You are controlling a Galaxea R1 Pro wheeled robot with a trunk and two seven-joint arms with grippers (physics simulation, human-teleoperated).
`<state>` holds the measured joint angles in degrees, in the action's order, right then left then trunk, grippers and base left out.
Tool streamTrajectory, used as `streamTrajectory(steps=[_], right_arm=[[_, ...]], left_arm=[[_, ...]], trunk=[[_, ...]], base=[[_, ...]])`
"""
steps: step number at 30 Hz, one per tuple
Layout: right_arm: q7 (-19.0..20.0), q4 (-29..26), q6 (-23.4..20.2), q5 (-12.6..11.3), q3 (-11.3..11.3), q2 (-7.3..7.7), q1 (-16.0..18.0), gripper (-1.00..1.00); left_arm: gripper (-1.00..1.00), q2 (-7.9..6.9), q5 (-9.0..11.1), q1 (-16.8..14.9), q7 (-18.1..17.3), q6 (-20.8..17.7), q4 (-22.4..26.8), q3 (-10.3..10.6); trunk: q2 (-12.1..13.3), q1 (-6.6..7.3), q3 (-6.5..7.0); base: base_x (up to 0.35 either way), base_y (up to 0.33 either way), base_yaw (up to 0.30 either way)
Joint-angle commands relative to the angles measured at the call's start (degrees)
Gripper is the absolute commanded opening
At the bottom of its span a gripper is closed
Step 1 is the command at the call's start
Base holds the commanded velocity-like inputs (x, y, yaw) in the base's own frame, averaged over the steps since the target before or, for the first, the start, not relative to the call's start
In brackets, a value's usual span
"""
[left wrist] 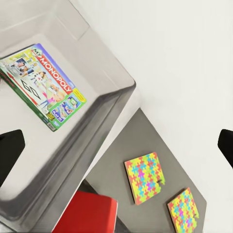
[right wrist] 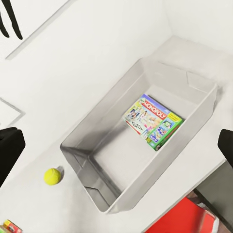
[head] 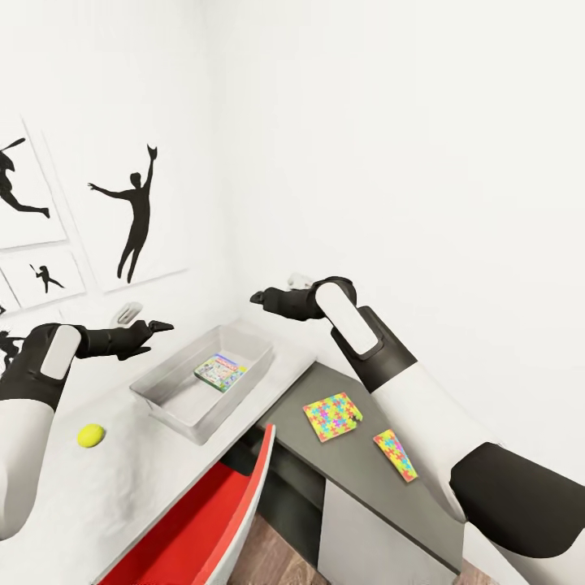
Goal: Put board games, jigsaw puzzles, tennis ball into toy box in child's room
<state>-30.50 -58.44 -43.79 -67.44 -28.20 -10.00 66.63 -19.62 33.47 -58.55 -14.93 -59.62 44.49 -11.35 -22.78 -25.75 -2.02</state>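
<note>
Both grippers spread, empty; 1 board game point(right wrist: 153, 121) in toy box point(right wrist: 97, 184), tennis ball point(right wrist: 52, 175) beside.

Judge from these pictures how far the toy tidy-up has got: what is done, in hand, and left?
Done: one board game lies inside the toy box. In hand: nothing; the left gripper and right gripper hover open over the box. Left: the tennis ball on the table, and two jigsaw puzzles on the lower dark cabinet. Another game partly seen on the table.

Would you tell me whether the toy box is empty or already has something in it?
Not empty: one board game, lettered Monopoly, lies flat on the floor of the toy box. The rest of its floor is bare.
</note>
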Motion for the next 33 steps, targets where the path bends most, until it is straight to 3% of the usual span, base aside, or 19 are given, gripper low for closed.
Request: streamTrajectory(steps=[1,13,33], right_arm=[[-0.62,-0.07,0.04,-0.58,-0.05,0.00,0.08,1.00],[-0.61,-0.21,2.98,-0.58,-0.22,0.00,0.02,1.00],[-0.56,-0.19,3.25,-0.58,-0.28,0.00,-0.01,1.00]], left_arm=[[1.00,0.02,-0.60,-0.07,-0.60,-0.23,-0.01,-0.16],[1.00,-0.84,-0.52,-0.07,-0.63,-0.23,-0.02,-0.16],[1.00,-0.95,-0.56,-0.07,-0.63,-0.23,-0.02,-0.16]], trunk=[[-0.14,-0.04,-0.14],[-0.14,-0.04,0.61],[-0.14,-0.04,1.36]], base=[[-0.036,0.030,0.000],[-0.014,0.011,0.000],[-0.045,0.038,0.000]])
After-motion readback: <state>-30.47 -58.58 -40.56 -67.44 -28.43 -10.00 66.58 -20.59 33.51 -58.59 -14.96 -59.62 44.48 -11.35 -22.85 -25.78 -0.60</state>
